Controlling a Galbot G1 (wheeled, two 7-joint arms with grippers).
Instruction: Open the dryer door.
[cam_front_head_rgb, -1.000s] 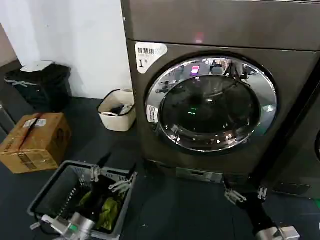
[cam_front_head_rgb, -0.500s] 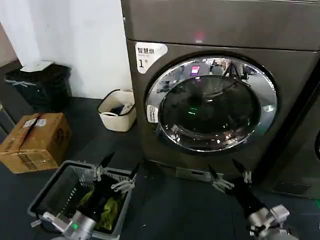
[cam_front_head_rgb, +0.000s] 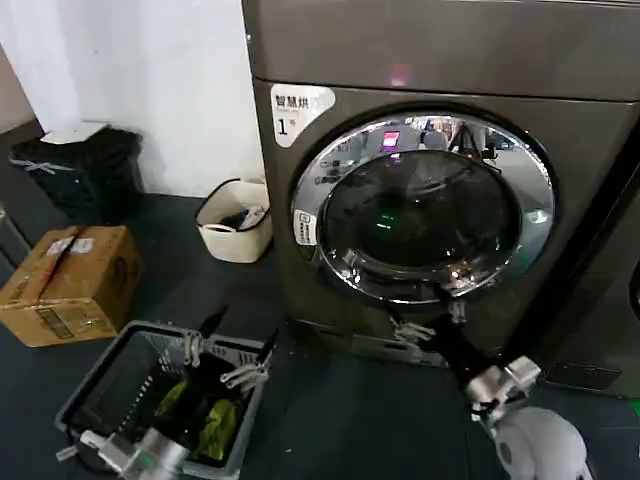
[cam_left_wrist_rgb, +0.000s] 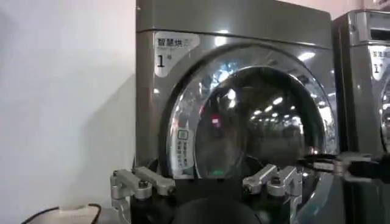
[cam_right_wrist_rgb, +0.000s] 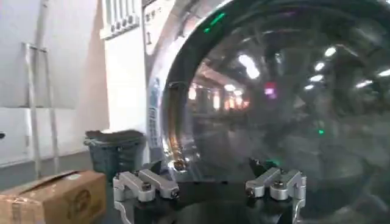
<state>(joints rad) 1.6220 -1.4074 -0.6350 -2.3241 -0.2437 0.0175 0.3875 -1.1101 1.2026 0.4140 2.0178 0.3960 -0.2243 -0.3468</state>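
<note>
Judging from how things lie, the opening itself is not yet begun: the large round porthole door with its wide chrome ring and dark domed glass (cam_front_head_rgb: 425, 208) is seen shut flush against the front of the big bronze-grey metallic dryer (cam_front_head_rgb: 420, 60), which carries a white corner label marked "1" (cam_front_head_rgb: 296, 108). The right gripper (cam_front_head_rgb: 428, 322) is held just below the door's lower chrome rim, its fingers spread apart with nothing between them; in the right wrist view the chrome ring and glass (cam_right_wrist_rgb: 274, 91) loom close ahead of the open fingers (cam_right_wrist_rgb: 146, 184). Whether the rim is actually touched cannot be told. The left gripper (cam_front_head_rgb: 228, 357) is parked low over a grey plastic laundry basket (cam_front_head_rgb: 95, 385) on the floor, well apart from the door, also spread open and empty. What seems left is the whole of the work: a hold on the door's edge must be gained and the door swung outward.
</note>
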